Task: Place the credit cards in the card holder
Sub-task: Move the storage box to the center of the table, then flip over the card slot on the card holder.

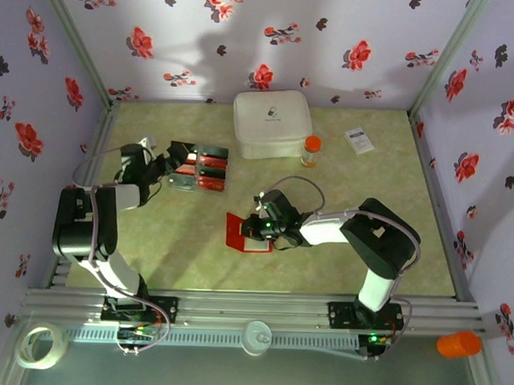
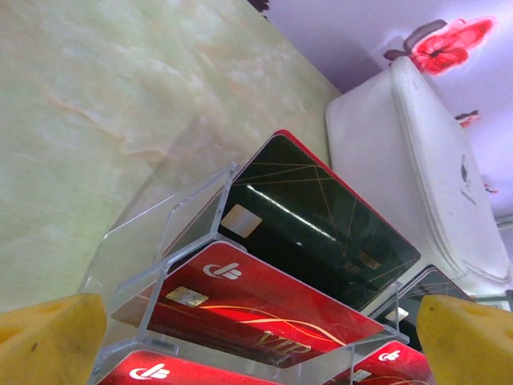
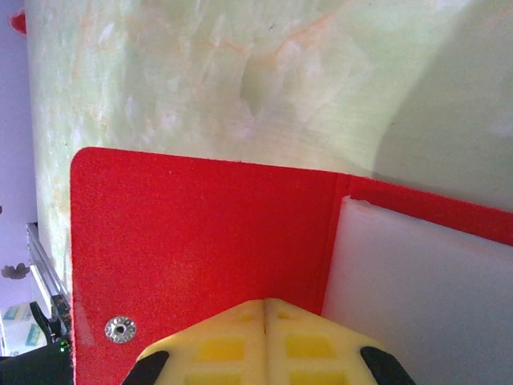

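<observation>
The credit cards [image 1: 202, 169] sit in a clear tiered rack [image 2: 172, 233] just near-left of the white lidded box [image 1: 272, 123]. The left gripper [image 1: 162, 166] hangs at the side of the rack away from the box, fingers spread wide and holding nothing. The card holder [image 1: 245, 233] lies open on the tabletop [image 1: 194, 258], nearer the arms than the box and well apart from it, with the right gripper [image 3: 265, 309] pressed together, tips on its red flap beside the pale pocket.

Red credit cards [image 2: 256, 309] tilted at left, red card holder [image 3: 200, 241] open mid-table
</observation>
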`<state>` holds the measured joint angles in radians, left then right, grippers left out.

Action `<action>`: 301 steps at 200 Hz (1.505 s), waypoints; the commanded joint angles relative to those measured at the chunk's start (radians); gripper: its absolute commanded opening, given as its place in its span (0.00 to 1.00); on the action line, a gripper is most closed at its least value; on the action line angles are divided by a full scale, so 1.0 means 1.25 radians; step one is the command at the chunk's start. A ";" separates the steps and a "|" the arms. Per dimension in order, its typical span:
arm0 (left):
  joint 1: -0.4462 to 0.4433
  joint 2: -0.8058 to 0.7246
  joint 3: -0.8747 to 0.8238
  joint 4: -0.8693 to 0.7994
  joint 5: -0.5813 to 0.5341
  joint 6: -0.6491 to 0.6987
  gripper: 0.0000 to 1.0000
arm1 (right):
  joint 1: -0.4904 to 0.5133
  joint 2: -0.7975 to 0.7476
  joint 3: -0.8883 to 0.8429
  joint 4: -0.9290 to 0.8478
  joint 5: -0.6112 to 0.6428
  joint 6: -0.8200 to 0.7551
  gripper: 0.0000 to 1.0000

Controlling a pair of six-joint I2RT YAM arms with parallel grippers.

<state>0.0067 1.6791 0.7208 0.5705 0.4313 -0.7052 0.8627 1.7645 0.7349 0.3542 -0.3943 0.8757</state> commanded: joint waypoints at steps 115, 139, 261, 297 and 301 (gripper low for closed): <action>-0.317 0.099 -0.047 0.315 -0.155 -0.180 1.00 | 0.017 0.022 -0.005 0.056 0.007 0.027 0.00; -0.335 0.115 -0.038 0.352 -0.163 -0.216 1.00 | 0.018 0.009 -0.005 0.048 0.010 0.025 0.00; -0.456 -0.254 0.031 -0.136 -0.226 -0.188 1.00 | 0.010 -0.104 0.001 -0.094 0.042 -0.046 0.00; -0.573 -0.306 0.026 -0.180 -0.300 -0.225 1.00 | -0.044 -0.179 -0.060 -0.117 0.056 -0.055 0.00; -0.586 -0.311 0.023 -0.181 -0.308 -0.226 1.00 | -0.052 -0.187 -0.065 -0.121 0.056 -0.057 0.00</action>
<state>-0.6510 1.3304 0.7403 0.4351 0.1352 -0.9615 0.8505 1.6039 0.7040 0.2539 -0.3588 0.8371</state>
